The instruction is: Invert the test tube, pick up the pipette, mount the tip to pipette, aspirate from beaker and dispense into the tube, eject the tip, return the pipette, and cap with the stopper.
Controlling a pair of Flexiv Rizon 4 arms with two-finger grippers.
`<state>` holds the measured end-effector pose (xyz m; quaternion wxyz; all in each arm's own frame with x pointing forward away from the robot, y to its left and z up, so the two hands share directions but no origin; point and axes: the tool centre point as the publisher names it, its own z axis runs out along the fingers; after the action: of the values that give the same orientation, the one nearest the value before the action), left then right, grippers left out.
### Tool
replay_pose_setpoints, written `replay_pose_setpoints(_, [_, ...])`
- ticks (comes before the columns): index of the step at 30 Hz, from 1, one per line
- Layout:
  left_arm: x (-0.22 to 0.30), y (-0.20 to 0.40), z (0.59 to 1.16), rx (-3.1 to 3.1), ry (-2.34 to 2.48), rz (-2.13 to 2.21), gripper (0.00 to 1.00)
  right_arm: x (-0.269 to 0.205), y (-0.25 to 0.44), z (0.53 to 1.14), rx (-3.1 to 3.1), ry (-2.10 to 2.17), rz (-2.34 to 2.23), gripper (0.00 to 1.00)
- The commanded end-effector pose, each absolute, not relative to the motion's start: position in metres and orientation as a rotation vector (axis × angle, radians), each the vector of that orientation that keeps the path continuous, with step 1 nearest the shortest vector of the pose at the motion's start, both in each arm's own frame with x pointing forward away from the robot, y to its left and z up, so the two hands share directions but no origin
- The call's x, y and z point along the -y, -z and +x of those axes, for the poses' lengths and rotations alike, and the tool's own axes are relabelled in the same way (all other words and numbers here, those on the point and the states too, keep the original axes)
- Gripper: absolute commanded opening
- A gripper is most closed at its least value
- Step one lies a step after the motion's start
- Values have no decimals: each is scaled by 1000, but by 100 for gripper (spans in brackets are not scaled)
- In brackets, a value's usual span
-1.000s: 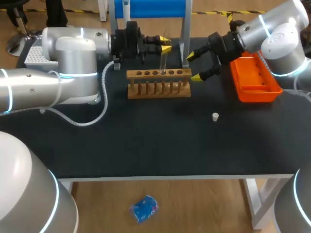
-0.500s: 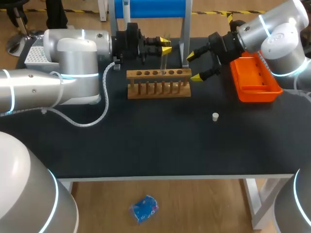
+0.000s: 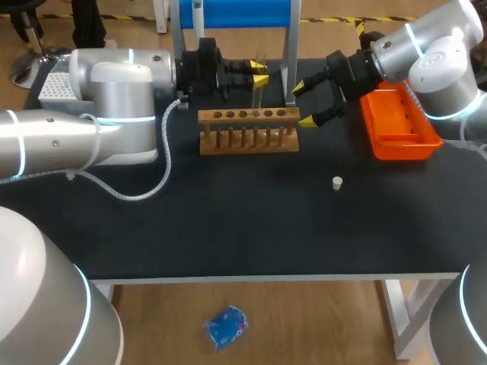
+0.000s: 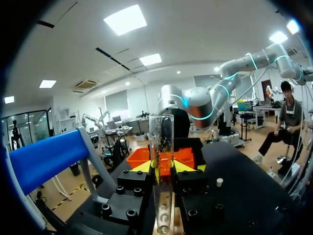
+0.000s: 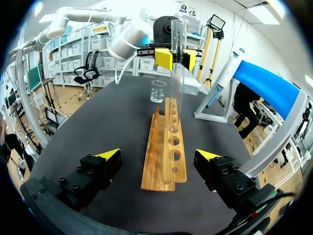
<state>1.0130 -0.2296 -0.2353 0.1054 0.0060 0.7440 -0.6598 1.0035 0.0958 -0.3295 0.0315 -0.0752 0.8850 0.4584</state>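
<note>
Left wrist view: the left gripper (image 4: 162,167) clamps the test tube (image 4: 162,132) between its yellow tips. The tube is upright, its lower end in the wooden rack (image 5: 168,161). The right gripper (image 5: 159,154) is spread wide, with the rack's near end between its fingers but not touching them. I judge that only the first step is under way; pipetting and capping with the stopper (image 3: 337,182) are left. Which end of the tube is its mouth is hard to make out.

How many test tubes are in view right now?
1. The test tube stands upright, gripped by the left gripper, with its lower end at the wooden rack. The rack's other holes look empty.
</note>
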Motion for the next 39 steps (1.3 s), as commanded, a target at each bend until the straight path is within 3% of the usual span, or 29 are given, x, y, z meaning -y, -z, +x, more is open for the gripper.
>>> replay_pose_setpoints(1, [231, 240, 1018, -2194, 1955, 24, 0, -95, 330, 1005, -2728, -1413, -236, 100])
replay_pose_setpoints(39, [228, 278, 1027, -2244, 1980, -75, 0, -95, 330, 1005, -2728, -1413, -236, 100])
